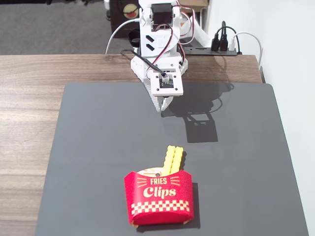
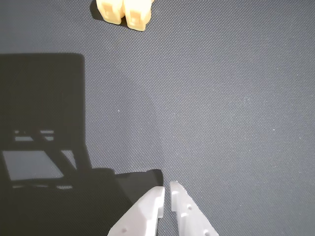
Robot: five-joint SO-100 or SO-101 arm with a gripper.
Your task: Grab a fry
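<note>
Two yellow crinkle-cut fries (image 1: 173, 160) stand side by side in a red carton (image 1: 158, 197) at the near end of a dark grey mat (image 1: 98, 147) on the wood-grain desk (image 1: 29, 98). The hand (image 1: 163, 109) hangs well apart from them, at the mat's far end, its white plastic fingers (image 2: 189, 214) nearly together with only a slim gap, holding nothing. In the wrist view the fries' tips (image 2: 125, 12) show at the top edge. The carton reads "FRIES Clips" in white above a checkered band. The mat has a fine woven texture.
</note>
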